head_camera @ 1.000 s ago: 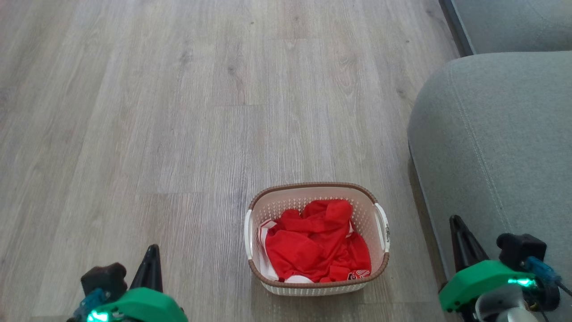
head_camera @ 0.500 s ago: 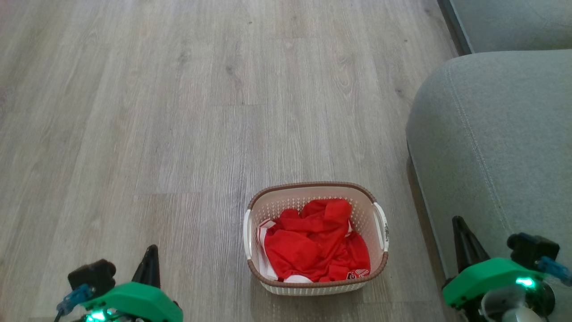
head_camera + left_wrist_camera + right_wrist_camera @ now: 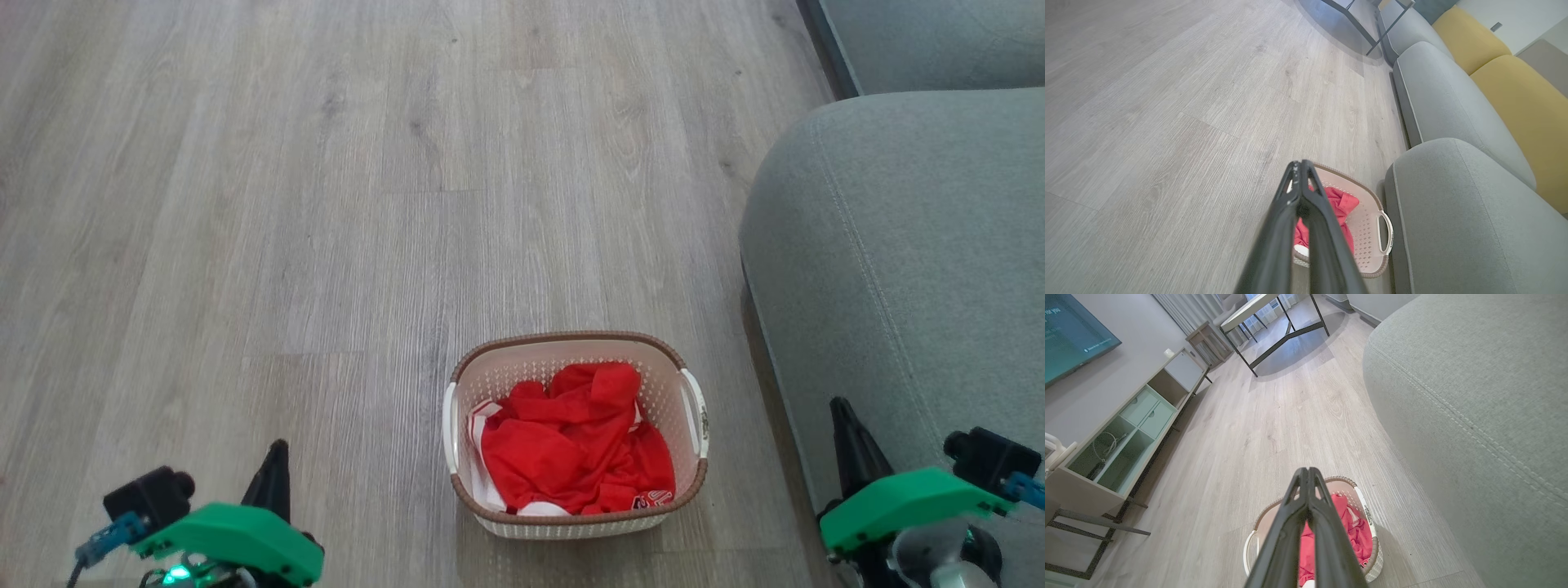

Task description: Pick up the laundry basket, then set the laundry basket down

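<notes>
Laundry basket (image 3: 571, 527) between left end effector (image 3: 277, 449) and right end effector (image 3: 838, 408), untouched; both pressed together.

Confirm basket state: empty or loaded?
Loaded. The laundry basket stands upright on the floor, and a crumpled red garment covers most of its bottom.

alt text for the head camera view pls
A small cream-white perforated plastic laundry basket with a brown woven-look rim sits on a pale wood-plank floor, holding a crumpled red garment. A grey fabric sofa stands to its right, and the left gripper and right gripper, both shut, flank it at the lower corners, touching nothing.
</notes>
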